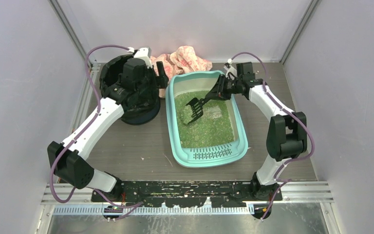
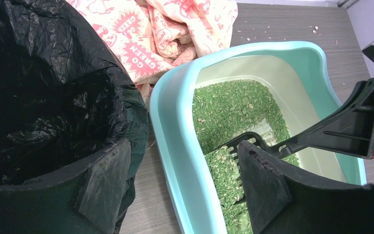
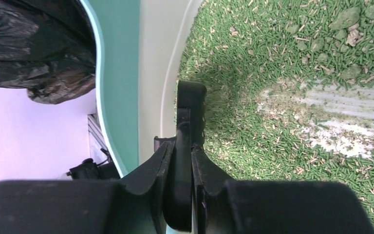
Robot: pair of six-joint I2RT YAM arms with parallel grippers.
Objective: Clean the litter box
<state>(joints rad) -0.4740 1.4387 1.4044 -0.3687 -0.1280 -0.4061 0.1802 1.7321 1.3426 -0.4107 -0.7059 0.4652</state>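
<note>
Right gripper [image 3: 184, 151] is shut tight on the handle of the black scoop [image 1: 193, 110], whose slotted head lies in the green litter. Left gripper [image 2: 184, 161] is wide open and holds nothing. The litter box [image 1: 204, 157] sits mid-desk, its slotted lip toward the near edge. I judge the cleaning only partly done, because pale clumps [image 3: 346, 18] remain. The bin [image 1: 139, 116] stands near the far left corner, and its dark inside hides any waste.

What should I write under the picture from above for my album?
The right gripper holds a black scoop in the green litter of the teal litter box.
</note>
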